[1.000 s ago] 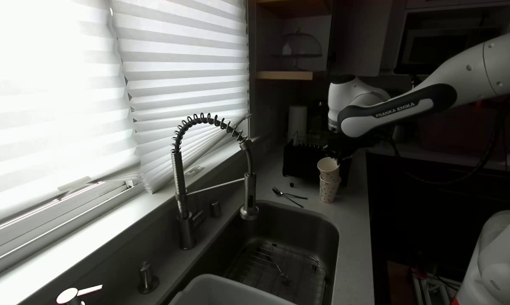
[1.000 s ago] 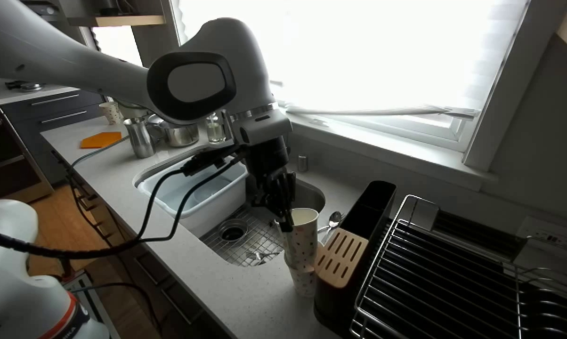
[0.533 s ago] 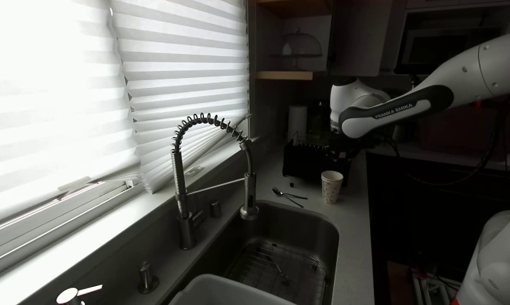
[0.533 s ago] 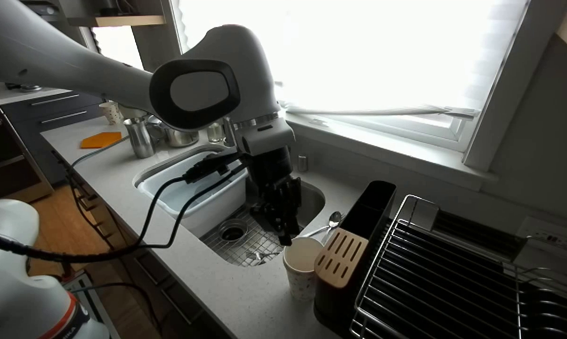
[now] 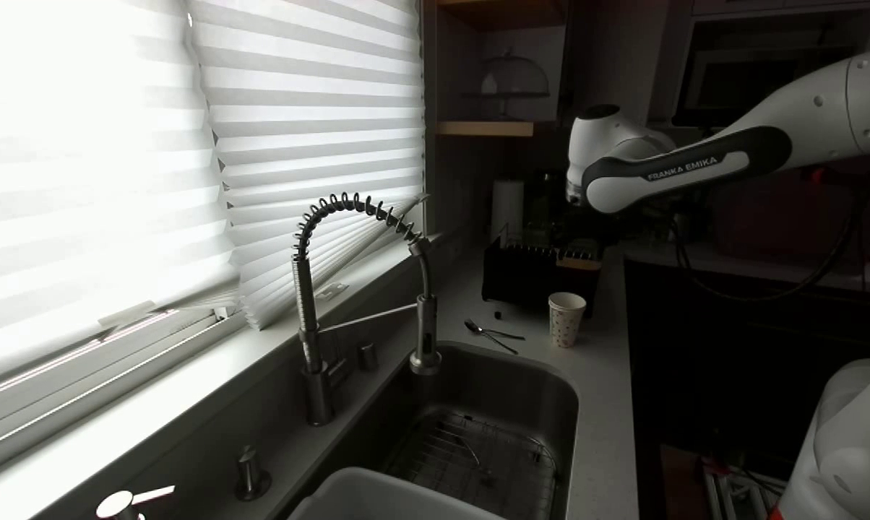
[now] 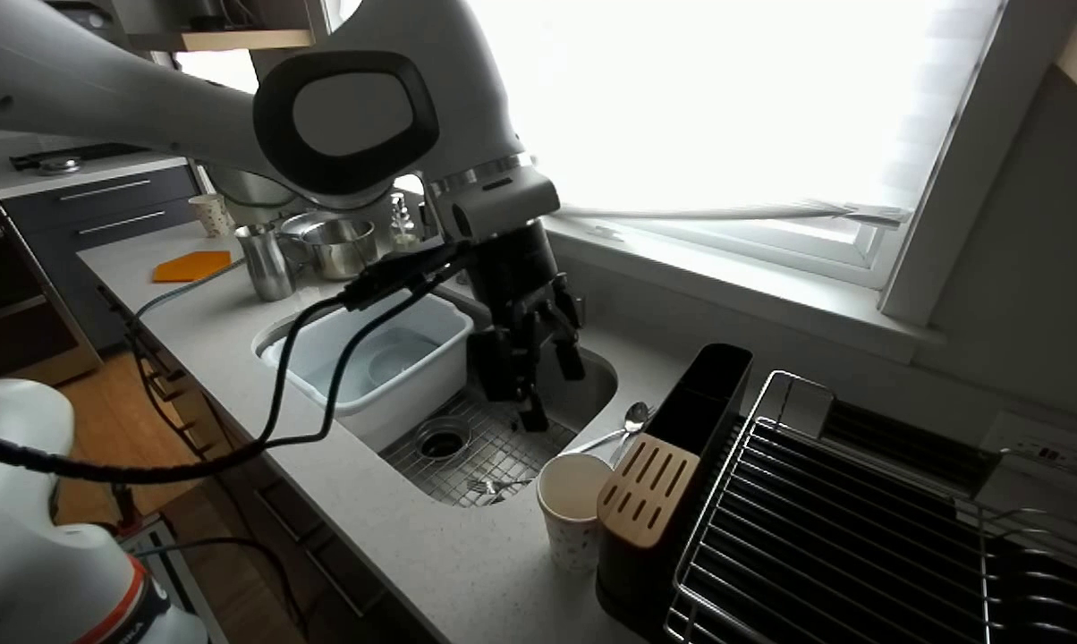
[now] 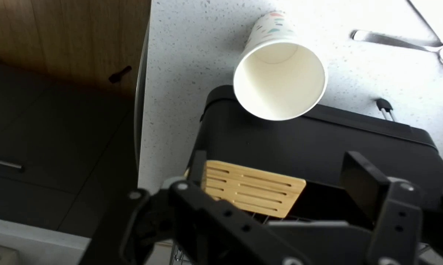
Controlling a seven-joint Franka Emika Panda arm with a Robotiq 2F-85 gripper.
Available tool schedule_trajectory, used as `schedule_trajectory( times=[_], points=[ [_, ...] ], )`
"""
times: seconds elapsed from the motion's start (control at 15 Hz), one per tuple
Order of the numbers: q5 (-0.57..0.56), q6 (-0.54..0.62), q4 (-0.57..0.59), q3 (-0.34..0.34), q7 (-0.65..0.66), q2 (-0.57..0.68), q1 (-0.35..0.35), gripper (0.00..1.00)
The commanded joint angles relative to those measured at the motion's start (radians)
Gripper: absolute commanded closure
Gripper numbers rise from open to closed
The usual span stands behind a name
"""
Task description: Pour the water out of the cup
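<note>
A white paper cup with coloured specks stands upright on the counter in both exterior views. In the wrist view the cup shows its pale inside, where no liquid can be made out. The water is hidden or out of view. My gripper is above and to the side of the cup, apart from it, with its fingers spread. Seen from the wrist, the gripper has a wide gap with nothing held, and the cup lies beyond the fingertips. In an exterior view the gripper is too dark to make out.
Right beside the cup is a black holder with a slotted wooden insert, then a wire dish rack. Spoons lie behind. The sink holds a white tub; a spring faucet rises over it.
A second speckled cup, held a second ago, went down into the cup on the counter, and the two now look like one. The gripper opened and rose away.
</note>
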Motion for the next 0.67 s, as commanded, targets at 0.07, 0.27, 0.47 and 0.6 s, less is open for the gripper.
schedule_trajectory(
  times=[0.07,0.27,0.47,0.6],
  points=[
    [0.007,-0.134,0.061,0.037,-0.053,-0.061,0.003,0.0],
    [-0.027,-0.223,0.104,0.072,-0.037,-0.081,-0.003,0.0],
    [-0.013,-0.202,0.105,0.066,-0.032,-0.08,0.004,0.0],
    [-0.015,-0.205,0.106,0.067,-0.032,-0.081,0.004,0.0]
  ],
)
